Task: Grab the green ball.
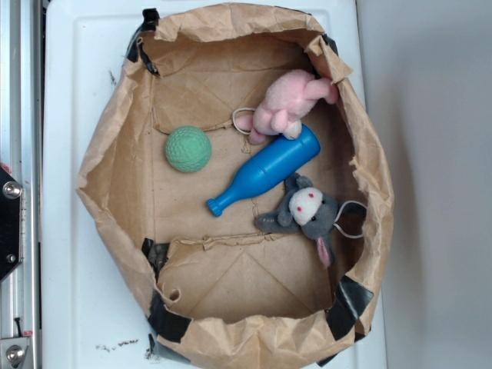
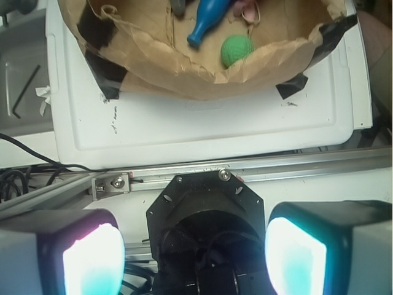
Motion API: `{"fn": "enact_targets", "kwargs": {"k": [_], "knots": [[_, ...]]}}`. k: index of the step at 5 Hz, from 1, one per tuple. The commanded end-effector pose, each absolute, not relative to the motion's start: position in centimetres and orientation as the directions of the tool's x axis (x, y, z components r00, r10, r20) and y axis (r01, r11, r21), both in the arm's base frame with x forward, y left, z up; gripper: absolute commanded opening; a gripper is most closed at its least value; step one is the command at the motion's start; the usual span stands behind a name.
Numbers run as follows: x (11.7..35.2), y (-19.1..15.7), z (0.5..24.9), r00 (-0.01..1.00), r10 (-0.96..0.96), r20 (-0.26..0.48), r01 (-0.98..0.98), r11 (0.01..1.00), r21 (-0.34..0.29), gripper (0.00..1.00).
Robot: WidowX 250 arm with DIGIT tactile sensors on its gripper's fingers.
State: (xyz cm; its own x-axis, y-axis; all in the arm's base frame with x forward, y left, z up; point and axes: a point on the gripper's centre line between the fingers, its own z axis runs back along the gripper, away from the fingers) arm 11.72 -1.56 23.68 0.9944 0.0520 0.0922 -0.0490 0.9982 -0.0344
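The green ball (image 1: 187,149) is a small mint-green sphere with a dimpled surface, lying on the floor of a brown paper bag (image 1: 115,177), left of centre. In the wrist view the green ball (image 2: 237,50) shows near the top, just inside the bag's rim. My gripper (image 2: 194,255) is open, its two glowing pads (image 2: 92,261) wide apart with nothing between them. It hangs well outside the bag, over the robot's black base, far from the ball. The gripper does not show in the exterior view.
Inside the bag lie a blue bottle (image 1: 265,170), a pink plush toy (image 1: 286,104) and a grey plush toy (image 1: 307,209). The bag sits on a white tray (image 1: 65,115). A metal rail (image 2: 245,169) and black cables (image 2: 24,169) run near the base.
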Motion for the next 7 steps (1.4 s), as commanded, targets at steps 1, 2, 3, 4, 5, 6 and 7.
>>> {"fn": "enact_targets", "kwargs": {"k": [1,2,3,4,5,6,7], "knots": [[17.2,0.8,24.3,0.993,0.062,0.104,-0.053,0.995,-0.088,1.00],[20.8,3.0,22.4,0.974,-0.081,0.212,0.091,0.995,-0.037,1.00],[24.3,3.0,21.4,0.945,-0.208,0.251,0.204,0.978,0.042,1.00],[26.9,4.9,22.2,0.940,-0.178,0.292,0.182,0.983,0.013,1.00],[26.9,4.9,22.2,0.940,-0.178,0.292,0.182,0.983,0.013,1.00],[26.9,4.9,22.2,0.940,-0.178,0.292,0.182,0.983,0.013,1.00],[26.9,4.9,22.2,0.940,-0.178,0.292,0.182,0.983,0.013,1.00]]}}
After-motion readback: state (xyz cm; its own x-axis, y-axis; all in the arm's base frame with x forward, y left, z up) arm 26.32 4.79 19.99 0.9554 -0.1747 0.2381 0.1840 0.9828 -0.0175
